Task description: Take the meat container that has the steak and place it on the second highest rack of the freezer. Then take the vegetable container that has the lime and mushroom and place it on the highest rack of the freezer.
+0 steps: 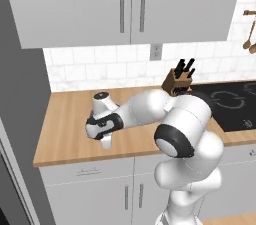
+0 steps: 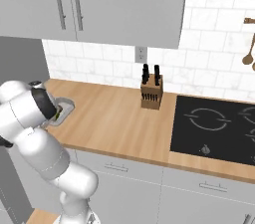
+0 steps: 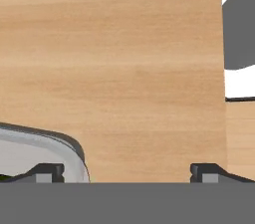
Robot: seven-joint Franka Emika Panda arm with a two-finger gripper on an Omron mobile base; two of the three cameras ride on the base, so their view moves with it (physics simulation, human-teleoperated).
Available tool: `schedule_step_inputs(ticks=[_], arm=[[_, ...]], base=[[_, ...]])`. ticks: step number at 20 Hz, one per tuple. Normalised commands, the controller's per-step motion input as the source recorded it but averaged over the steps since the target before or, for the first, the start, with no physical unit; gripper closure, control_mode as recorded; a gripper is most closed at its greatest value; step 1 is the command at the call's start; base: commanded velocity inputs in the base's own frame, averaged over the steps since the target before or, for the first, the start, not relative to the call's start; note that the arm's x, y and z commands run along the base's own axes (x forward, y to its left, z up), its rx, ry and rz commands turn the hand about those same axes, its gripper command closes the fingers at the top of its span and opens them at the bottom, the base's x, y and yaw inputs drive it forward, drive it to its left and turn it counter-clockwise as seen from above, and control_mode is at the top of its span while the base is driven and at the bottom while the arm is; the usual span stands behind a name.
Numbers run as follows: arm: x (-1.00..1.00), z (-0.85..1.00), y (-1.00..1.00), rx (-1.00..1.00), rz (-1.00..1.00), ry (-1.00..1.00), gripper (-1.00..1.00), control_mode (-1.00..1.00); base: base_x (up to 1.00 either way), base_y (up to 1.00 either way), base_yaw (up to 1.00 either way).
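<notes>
The gripper [image 3: 127, 170] points straight down at the wooden counter [image 3: 124, 68], its jaws spread wide with nothing between them. In the hand view the two dark fingertips [image 3: 47, 172] stand far apart; one sits over the rounded corner of a pale grey tray [image 3: 45, 143], the other over bare wood near the counter's edge. A sliver of dark green shows at the tray's lower left, too small to name with certainty.

From the left base view the hand [image 1: 102, 126] hangs low over the left part of the counter [image 1: 65, 129], with the forearm reaching out level to the left from the bent elbow and the big white shoulder joint below it. In the right base view the arm's upper links cover most of the tray [image 2: 63, 108], which lies on the counter's far left end beside the tall grey freezer [image 2: 20, 58].

Further right stand a knife block [image 2: 152, 92] against the tiled wall and a black cooktop [image 2: 214, 128].
</notes>
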Motion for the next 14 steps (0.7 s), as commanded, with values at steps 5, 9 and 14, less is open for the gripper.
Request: schedule_step_inputs(ticks=[5,9,14], arm=[[0.11,-0.13,0.11,0.00,-0.02,0.00,-1.00,-1.00],[0.38,0.04,0.07,0.00,-0.04,0.00,-1.00,-1.00],[0.11,-0.38,0.24,-0.04,-0.06,0.00,-1.00,-1.00]], base=[[0.00,0.00,0.00],[0.00,0.00,0.00],[0.00,0.00,0.00]])
